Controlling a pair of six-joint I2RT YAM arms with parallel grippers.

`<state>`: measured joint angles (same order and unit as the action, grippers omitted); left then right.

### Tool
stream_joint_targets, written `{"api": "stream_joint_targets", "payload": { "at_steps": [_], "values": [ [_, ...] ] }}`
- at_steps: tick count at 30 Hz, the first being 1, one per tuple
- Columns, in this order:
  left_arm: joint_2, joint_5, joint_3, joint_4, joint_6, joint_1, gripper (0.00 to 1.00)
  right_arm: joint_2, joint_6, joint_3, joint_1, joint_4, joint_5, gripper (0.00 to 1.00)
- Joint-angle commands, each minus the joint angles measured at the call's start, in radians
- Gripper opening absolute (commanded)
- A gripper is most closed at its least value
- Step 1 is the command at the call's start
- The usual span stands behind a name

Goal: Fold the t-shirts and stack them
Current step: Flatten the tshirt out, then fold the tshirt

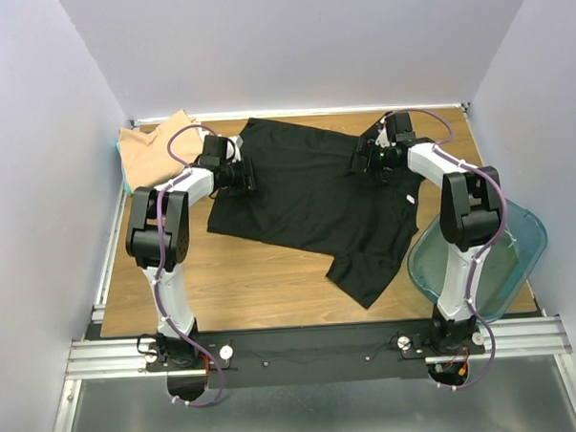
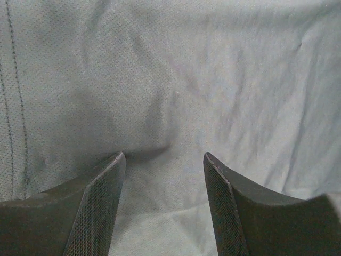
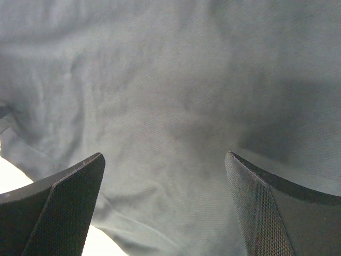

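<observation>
Black t-shirt (image 1: 311, 201) lies spread out on the desk (image 1: 262, 274); I'm reading everything off it; my left tool (image 1: 249, 176) sits at its left edge, fingers parted, released, tips right down by the cloth; my right tool (image 1: 362, 161) is over its far right part, spread wide, released too; tan t-shirt (image 1: 151, 150) lies bunched just left of it; teal bin (image 1: 518, 239) sits off its right side.

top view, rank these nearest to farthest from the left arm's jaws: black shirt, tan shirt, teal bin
1. black shirt: directly underneath, at the table's centre.
2. tan shirt: just to the left, in the far-left corner.
3. teal bin: across the table, at the near-right edge.
</observation>
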<state>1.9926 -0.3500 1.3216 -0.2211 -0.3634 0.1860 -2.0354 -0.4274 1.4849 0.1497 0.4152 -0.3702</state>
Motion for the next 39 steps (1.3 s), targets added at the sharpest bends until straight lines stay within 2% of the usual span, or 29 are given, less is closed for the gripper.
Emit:
{"api": "stream_joint_targets", "payload": {
  "at_steps": [1, 16, 22, 25, 30, 35, 39],
  "values": [
    [0.034, 0.032, 0.001, 0.012, -0.011, 0.003, 0.68, -0.037, 0.019, 0.002, -0.001, 0.004, 0.062, 1.0],
    [0.164, 0.085, 0.2, -0.083, 0.027, -0.008, 0.69, -0.172, 0.009, 0.112, -0.002, 0.007, 0.074, 1.0],
    [0.071, 0.094, 0.203, -0.07, 0.035, -0.008, 0.69, -0.169, 0.012, 0.149, -0.002, 0.011, 0.056, 1.0],
    [-0.044, 0.132, 0.163, -0.058, 0.034, -0.008, 0.69, -0.152, 0.012, 0.161, -0.001, 0.019, 0.047, 1.0],
    [-0.242, 0.27, 0.009, -0.057, 0.015, -0.019, 0.69, -0.092, 0.01, 0.163, -0.001, 0.031, 0.05, 1.0],
    [-0.321, 0.29, -0.162, -0.05, 0.004, -0.072, 0.66, 0.006, 0.004, 0.103, -0.001, 0.04, 0.05, 1.0],
    [-0.37, 0.296, -0.292, -0.021, -0.002, -0.125, 0.59, 0.107, 0.004, 0.014, 0.002, 0.042, 0.053, 1.0]
  ]
}}
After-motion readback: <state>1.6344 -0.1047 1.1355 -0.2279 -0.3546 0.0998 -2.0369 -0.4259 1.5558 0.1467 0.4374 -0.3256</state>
